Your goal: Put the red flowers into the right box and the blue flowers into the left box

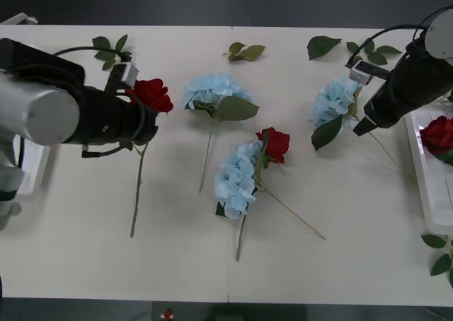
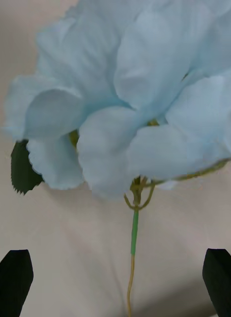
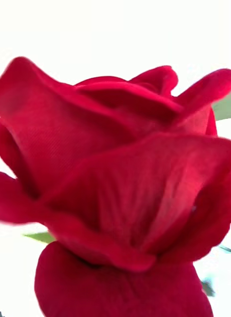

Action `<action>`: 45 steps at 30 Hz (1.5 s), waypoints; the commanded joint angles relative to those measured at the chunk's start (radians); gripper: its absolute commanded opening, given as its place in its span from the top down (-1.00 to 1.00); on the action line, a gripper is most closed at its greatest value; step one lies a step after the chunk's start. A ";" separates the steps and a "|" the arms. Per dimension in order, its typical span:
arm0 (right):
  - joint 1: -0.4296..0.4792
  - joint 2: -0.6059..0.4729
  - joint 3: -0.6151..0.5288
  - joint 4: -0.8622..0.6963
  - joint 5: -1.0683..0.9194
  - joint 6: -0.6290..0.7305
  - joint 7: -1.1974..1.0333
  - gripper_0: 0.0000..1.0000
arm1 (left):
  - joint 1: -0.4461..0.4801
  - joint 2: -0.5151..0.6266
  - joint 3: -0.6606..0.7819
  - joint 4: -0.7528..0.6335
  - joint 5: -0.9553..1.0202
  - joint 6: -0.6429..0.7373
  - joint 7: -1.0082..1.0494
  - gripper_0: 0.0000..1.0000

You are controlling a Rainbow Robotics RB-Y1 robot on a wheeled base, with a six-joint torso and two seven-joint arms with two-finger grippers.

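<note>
the right gripper (image 2: 115, 282), fingers spread apart, hovers over the stem of a blue flower (image 1: 334, 102) lying just beside the right box (image 1: 425, 172), which already holds a red rose (image 1: 439, 133). judged mid-pick, it must descend and close; the left gripper is closed on the stem of another rose (image 1: 151, 93).

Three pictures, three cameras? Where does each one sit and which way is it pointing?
Front view: above the arms, looking forward and down at the table; both arms show, left pincer by a red rose, right pincer by a blue flower.
Right wrist view: on the right wrist, facing that blue flower; two black fingertips apart at the corners.
Left wrist view: on the left wrist, right up against the red rose.
Shared: each wrist's flower also appears in the front view.
</note>
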 commanded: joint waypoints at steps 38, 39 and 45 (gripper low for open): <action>-0.002 -0.281 -0.013 -0.021 -0.583 0.106 0.203 -1.00 | 0.171 -0.163 0.130 -0.119 0.802 -0.442 -0.529 1.00; 0.019 -0.298 -0.026 -0.015 -0.648 0.120 0.258 -1.00 | 0.163 -0.191 0.128 -0.117 0.777 -0.444 -0.523 1.00; 0.233 -0.321 -0.195 -0.037 -0.883 0.144 0.447 -1.00 | 0.136 -0.287 0.119 -0.113 0.721 -0.444 -0.505 1.00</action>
